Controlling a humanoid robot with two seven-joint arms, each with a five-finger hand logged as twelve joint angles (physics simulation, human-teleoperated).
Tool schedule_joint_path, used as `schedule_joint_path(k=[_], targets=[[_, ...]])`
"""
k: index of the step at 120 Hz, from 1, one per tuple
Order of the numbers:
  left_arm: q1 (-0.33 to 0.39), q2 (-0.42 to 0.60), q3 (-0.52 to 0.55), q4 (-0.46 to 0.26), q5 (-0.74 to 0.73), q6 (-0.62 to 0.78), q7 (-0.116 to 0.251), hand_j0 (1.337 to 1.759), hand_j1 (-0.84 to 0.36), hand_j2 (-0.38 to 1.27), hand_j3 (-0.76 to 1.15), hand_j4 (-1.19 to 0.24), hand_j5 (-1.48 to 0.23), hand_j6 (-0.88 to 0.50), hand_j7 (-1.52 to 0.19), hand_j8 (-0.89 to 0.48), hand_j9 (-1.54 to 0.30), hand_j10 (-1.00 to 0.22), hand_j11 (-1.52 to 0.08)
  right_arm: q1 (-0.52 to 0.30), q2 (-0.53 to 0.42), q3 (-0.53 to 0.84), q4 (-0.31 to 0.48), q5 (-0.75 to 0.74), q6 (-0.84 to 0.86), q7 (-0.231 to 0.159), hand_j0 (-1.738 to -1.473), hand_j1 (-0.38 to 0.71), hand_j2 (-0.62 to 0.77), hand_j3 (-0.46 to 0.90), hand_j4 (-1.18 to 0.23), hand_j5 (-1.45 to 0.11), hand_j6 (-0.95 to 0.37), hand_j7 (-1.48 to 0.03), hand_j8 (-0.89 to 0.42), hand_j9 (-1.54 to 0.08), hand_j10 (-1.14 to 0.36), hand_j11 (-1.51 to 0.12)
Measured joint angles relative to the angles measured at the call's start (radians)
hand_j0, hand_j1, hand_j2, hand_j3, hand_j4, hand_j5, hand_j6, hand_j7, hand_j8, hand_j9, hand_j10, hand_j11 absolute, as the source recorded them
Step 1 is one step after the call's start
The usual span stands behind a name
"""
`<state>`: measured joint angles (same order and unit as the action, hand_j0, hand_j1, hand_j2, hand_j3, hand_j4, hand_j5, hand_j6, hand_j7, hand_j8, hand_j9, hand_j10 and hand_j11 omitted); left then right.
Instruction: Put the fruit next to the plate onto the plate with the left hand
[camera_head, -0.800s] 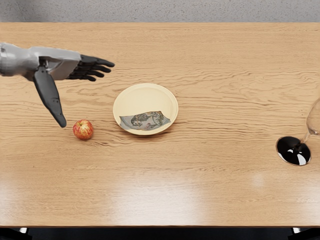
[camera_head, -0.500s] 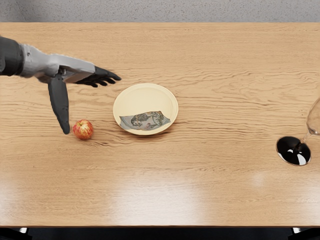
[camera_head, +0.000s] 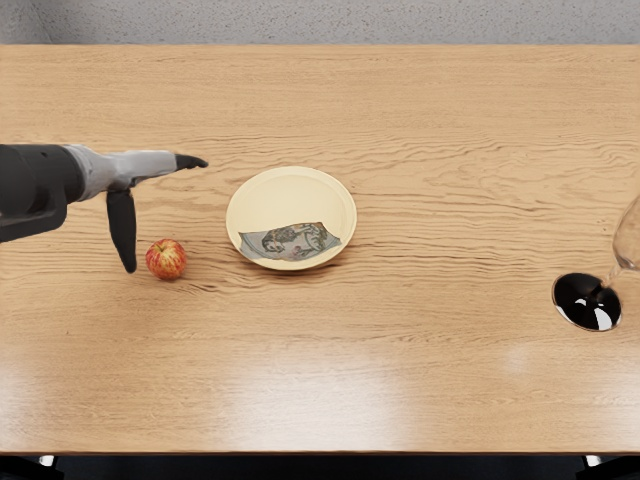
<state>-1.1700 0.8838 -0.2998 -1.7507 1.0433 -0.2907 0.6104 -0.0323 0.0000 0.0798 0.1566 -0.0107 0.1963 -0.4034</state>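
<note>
Wooden tabletop (camera_head: 420, 380), viewed from the near edge. Nearest item: a wine glass (camera_head: 590, 300) at the right edge, somewhat nearer than mid-depth. Its dark round foot faces the camera, the stem runs up and to the right, and the bowl is cut off by the picture's border. The glass looks tipped, though how it rests cannot be determined. Next, in the left half of the tabletop at about mid-depth, the apple (camera_head: 166, 258) sits on the bare wood. It is red and yellow, lies near the plate's left rim, and is clear of it. The plate (camera_head: 286, 196), pale yellow and round, sits left of the tabletop's centre, and a patterned grey patch (camera_head: 290, 240) covers its near portion. The left hand (camera_head: 135, 170) comes in from the left edge on a dark forearm and lies beyond the apple and slightly to its left. The hand is seen edge-on and fully extended. Its fingertips (camera_head: 190, 161) point right toward the plate's far-left rim without reaching it. The thumb (camera_head: 122, 225) is splayed toward the near edge, and its tip is just left of the apple with a narrow strip of wood between them. The hand holds nothing. Its height above the wood cannot be determined.
</note>
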Motion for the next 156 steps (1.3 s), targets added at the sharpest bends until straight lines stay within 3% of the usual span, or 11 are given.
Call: schedule_joint_path(k=[38, 80, 156], targets=[[0.158, -0.079, 0.008, 0.019, 0.174, 0.126, 0.000, 1.658, 0.32, 0.01, 0.00, -0.03, -0.04, -0.03, -0.04, -0.03, -0.04, -0.03, -0.04, 0.000, 0.000, 0.000, 0.000, 0.000, 0.000, 0.000, -1.658, -0.35, 0.00, 0.00, 0.00, 0.00, 0.00, 0.00, 0.00, 0.00, 0.00, 0.00], [0.187, -0.141, 0.056, 0.094, 0.259, 0.149, 0.000, 1.658, 0.27, 0.02, 0.00, -0.07, -0.08, -0.07, -0.08, -0.07, -0.08, -0.07, -0.08, 0.001, 0.000, 0.000, 0.000, 0.000, 0.000, 0.000, -1.658, -0.35, 0.00, 0.00, 0.00, 0.00, 0.00, 0.00, 0.00, 0.00, 0.00, 0.00], [0.225, -0.187, 0.062, 0.164, 0.292, 0.185, 0.000, 1.658, 0.03, 0.06, 0.00, -0.27, -0.34, -0.27, -0.34, -0.27, -0.34, -0.27, -0.34, 0.003, 0.000, 0.000, 0.000, 0.000, 0.000, 0.000, -1.658, -0.35, 0.00, 0.00, 0.00, 0.00, 0.00, 0.00, 0.00, 0.00, 0.00, 0.00]])
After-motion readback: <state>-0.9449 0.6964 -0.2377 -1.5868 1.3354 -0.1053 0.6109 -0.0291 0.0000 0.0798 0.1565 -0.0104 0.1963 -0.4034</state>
